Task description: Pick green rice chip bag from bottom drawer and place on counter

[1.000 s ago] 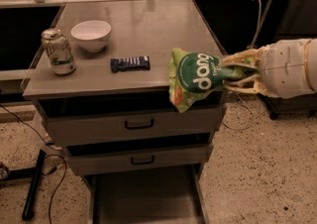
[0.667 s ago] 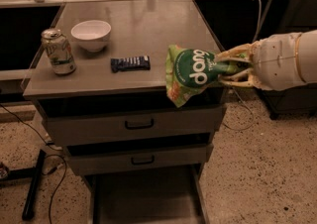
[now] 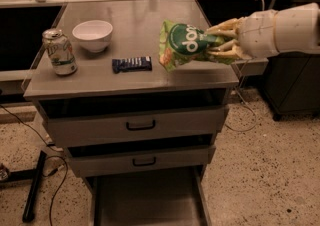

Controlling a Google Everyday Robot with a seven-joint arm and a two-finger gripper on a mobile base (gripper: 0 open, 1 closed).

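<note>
Grips with pale yellow fingers (image 3: 225, 25), pinched tight on the right end of the crinkled green rice chip bag with white lettering (image 3: 182, 45). Places the two-finger gripper (image 3: 220, 41) above the right side of the broad flat grey counter (image 3: 140, 15), on the end of a white arm (image 3: 285, 30) reaching in from the right. Holds the bag sideways, lettering towards the near side, its left end drooping towards the counter; probably not touching yet, though hard to call from this angle.

Compared with a second ago: sits farther in, no longer hanging across the near right edge in front of the upper drawers. Means the lift out of the drawer is done and the carry is nearly over. Leaves only lowering and letting go, judged from the bare grey patch under the bag.

Farther left on the counter: a flat dark blue wrapped bar (image 3: 131, 64) just left of the bag, a white round bowl (image 3: 92, 34) with nothing visible inside, and a pale green drinks can (image 3: 60, 51) upright near the left edge.

Below: two grey upper drawers with black handles (image 3: 140, 125), pushed in, contents hidden. Lowest, the deep grey metal bottom drawer (image 3: 145, 200), pulled out towards the near side, showing only a dim flat floor.
</note>
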